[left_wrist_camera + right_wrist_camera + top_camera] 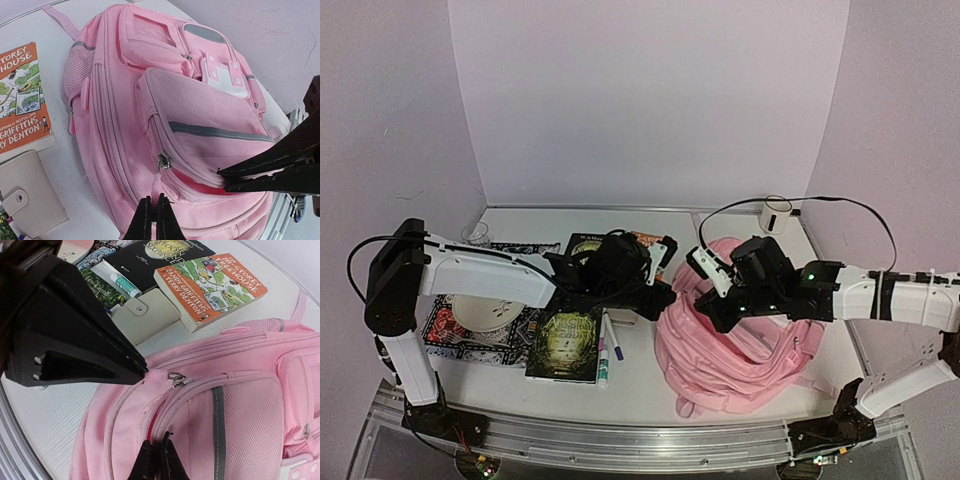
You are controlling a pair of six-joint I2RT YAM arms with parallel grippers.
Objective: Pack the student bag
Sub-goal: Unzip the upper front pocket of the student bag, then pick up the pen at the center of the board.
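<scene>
The student bag (pixel 740 350) is a large pink backpack lying at the right of the table, front pockets up. My left gripper (pixel 152 201) is shut on the pink pull tab (pixel 156 184) hanging from a zipper slider (pixel 163 161) of a front pocket. That zipper stands partly open, showing a red gap (pixel 200 184). My right gripper (pixel 155 441) is shut on the pocket's fabric edge beside the gap, a short way from the slider (pixel 178 380). In the top view the left gripper (pixel 665 297) and the right gripper (pixel 708 308) meet at the bag's left side.
An orange paperback (pixel 210 282), a beige wallet (pixel 145 315), a marker (pixel 120 282) and a black book (pixel 155 252) lie left of the bag. A green book (pixel 565 345), pens (pixel 605 352) and a plate (pixel 485 312) sit further left. A white mug (pixel 775 217) stands at the back.
</scene>
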